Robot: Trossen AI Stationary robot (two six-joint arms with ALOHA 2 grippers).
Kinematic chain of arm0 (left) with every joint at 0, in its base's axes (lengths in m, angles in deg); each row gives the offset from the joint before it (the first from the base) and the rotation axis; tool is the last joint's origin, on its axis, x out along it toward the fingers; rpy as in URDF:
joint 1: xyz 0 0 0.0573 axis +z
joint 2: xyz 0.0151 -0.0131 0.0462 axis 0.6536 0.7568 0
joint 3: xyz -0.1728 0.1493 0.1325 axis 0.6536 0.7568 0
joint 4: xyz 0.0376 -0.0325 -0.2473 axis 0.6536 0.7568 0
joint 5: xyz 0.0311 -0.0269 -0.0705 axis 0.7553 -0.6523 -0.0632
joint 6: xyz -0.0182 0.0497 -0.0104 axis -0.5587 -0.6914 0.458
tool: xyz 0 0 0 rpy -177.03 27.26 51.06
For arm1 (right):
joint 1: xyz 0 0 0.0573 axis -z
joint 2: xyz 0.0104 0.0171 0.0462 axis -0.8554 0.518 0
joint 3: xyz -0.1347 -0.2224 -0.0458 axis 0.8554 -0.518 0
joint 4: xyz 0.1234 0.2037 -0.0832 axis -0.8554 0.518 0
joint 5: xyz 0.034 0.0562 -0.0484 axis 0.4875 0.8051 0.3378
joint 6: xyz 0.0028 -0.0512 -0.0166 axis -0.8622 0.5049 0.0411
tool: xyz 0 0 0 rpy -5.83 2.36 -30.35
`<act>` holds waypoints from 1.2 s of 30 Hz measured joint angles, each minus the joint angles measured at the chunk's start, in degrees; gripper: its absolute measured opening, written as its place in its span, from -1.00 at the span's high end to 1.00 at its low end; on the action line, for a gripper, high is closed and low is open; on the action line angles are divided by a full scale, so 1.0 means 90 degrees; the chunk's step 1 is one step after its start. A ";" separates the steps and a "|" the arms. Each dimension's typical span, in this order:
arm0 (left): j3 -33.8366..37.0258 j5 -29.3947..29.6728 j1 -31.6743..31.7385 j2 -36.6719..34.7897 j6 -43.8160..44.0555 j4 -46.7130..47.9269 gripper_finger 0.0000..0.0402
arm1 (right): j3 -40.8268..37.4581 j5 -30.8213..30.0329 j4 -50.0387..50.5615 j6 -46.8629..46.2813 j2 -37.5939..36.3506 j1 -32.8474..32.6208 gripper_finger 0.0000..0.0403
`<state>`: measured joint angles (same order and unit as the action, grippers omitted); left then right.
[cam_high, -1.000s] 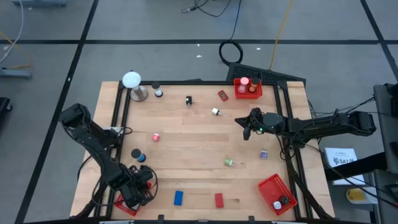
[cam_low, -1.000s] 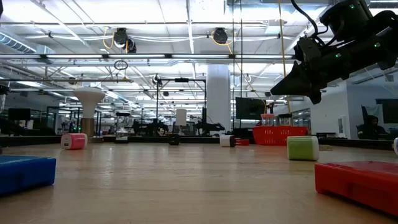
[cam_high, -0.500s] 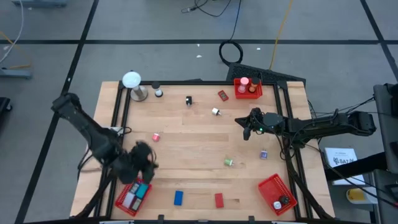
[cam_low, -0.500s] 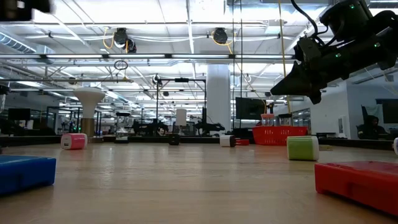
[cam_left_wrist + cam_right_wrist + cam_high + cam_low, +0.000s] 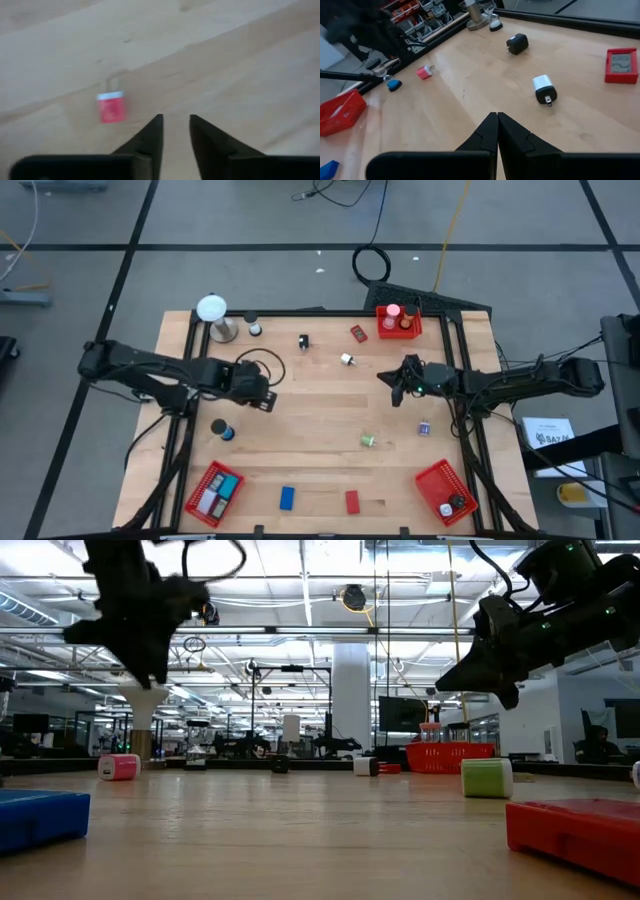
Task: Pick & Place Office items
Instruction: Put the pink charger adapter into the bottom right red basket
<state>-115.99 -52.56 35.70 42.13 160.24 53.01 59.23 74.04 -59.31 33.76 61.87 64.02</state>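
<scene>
My left gripper [image 5: 176, 119] is open and points down over the wood, above the table's left half [image 5: 258, 398], with nothing between its fingers. A small pink piece with a white end [image 5: 110, 106] lies on the table just beside the fingers, apart from them. It also shows in the low view [image 5: 118, 767]. My right gripper [image 5: 497, 116] is shut and empty. It hangs above the table's right half [image 5: 396, 392]. Other office items lie loose: a blue jar with a dark lid, a black plug [image 5: 303, 341], a white plug [image 5: 347, 360], a green piece [image 5: 368, 441], a blue block [image 5: 287, 498] and a red block [image 5: 352, 501].
Red mesh baskets stand at the near left [image 5: 212, 492], near right [image 5: 445, 492] and far right [image 5: 398, 320]. The near left one holds several pieces. A white ball on a metal stand [image 5: 213, 315] is at the far left corner. A black frame [image 5: 190, 380] borders the table.
My left gripper has left the near left basket and swung up and toward the far edge and the middle. It now hangs beside the pink piece and has come into the low view at the upper left. The basket, hidden under it before, now shows.
</scene>
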 joint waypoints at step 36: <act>0.2506 0.1400 0.0026 0.0057 -0.0781 -0.3620 0.37 | 0.0089 0.0244 0.0274 -0.0809 -0.0002 -0.0214 1.00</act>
<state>-93.44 -39.96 35.93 42.64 153.21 20.43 60.03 76.24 -56.85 26.48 61.85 62.09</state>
